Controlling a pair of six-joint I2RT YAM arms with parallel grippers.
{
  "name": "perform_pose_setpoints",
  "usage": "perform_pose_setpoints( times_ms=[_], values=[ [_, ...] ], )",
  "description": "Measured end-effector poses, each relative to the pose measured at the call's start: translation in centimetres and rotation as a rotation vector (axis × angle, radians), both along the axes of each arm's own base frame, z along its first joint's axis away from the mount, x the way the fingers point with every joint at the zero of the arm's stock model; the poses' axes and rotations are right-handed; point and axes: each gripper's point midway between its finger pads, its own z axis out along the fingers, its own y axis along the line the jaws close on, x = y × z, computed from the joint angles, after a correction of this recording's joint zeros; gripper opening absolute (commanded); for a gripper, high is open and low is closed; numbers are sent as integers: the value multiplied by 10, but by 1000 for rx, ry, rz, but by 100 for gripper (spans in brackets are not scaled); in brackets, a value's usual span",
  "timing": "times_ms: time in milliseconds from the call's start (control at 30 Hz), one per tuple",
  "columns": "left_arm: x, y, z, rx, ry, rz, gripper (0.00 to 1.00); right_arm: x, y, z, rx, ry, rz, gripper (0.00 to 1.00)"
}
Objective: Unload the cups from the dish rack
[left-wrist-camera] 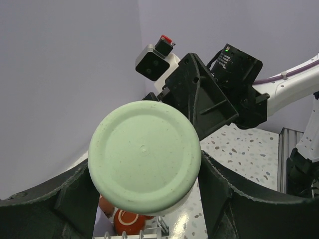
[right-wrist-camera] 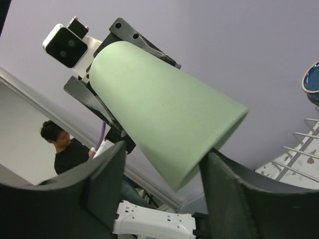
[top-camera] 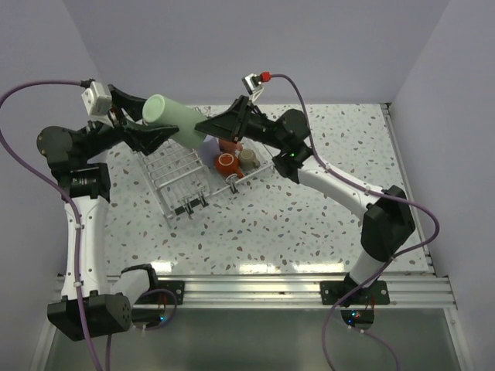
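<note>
A large mint-green cup (top-camera: 176, 121) hangs tilted in the air above the wire dish rack (top-camera: 179, 185). My left gripper (top-camera: 155, 135) is shut on its body, and its round base faces the left wrist camera (left-wrist-camera: 144, 157). My right gripper (top-camera: 207, 127) is open, with one finger inside the cup's mouth and the other outside its wall. An orange-red cup (top-camera: 225, 163) and a beige cup (top-camera: 249, 158) sit in the rack's right section. The orange-red cup also shows under the green one in the left wrist view (left-wrist-camera: 127, 220). A dark blue cup (right-wrist-camera: 313, 82) shows at the right edge of the right wrist view.
The rack stands at the back middle of the speckled table (top-camera: 309, 224), with walls close behind and to the left. Both arms meet above the rack's left section. A person (right-wrist-camera: 62, 147) shows in the background of the right wrist view.
</note>
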Motion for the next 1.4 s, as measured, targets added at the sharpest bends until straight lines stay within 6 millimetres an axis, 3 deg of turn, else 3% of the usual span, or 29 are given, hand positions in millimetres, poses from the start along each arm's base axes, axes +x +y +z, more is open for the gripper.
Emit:
perform_pose_setpoints(
  times_ms=[33, 67, 167, 200, 300, 400, 433, 500, 667, 900, 1033, 1133, 1233, 1400],
  values=[
    [-1, 0, 0, 0, -2, 0, 0, 0, 1, 0, 4, 6, 4, 52],
    [-1, 0, 0, -1, -6, 2, 0, 1, 1, 0, 9, 12, 8, 37],
    [-1, 1, -4, -5, -7, 13, 0, 1, -1, 4, 36, 29, 22, 15],
    [1, 1, -8, -7, 8, 11, 0, 0, -3, 10, 54, 17, 22, 2],
    [1, 0, -22, -17, 81, -10, 0, -7, -9, 18, 67, -39, 41, 0],
    [0, -1, -27, -13, 105, -19, 45, -9, -11, 16, 47, -53, 36, 0],
    [-1, -1, -28, -9, 111, -23, 73, -9, -11, 14, 32, -56, 26, 0],
    [-1, -3, -32, 2, 115, -33, 98, -12, -14, 13, -8, -68, -5, 0],
    [12, 4, -39, 24, 92, 31, 100, -5, -37, 11, -179, -112, -231, 0],
    [24, 11, -43, 78, 93, 86, 100, 36, -126, 0, -555, -185, -688, 0],
    [31, 14, -50, 99, 116, 104, 100, 53, -198, -36, -856, -91, -909, 0],
    [38, 17, -55, 105, 141, 118, 100, 61, -276, -88, -1109, 97, -1060, 0],
    [47, 20, -60, 107, 163, 131, 100, 46, -347, -149, -1340, 306, -1150, 0],
    [61, 23, -66, 115, 202, 136, 100, -4, -415, -225, -1571, 600, -1139, 0]
  ],
)
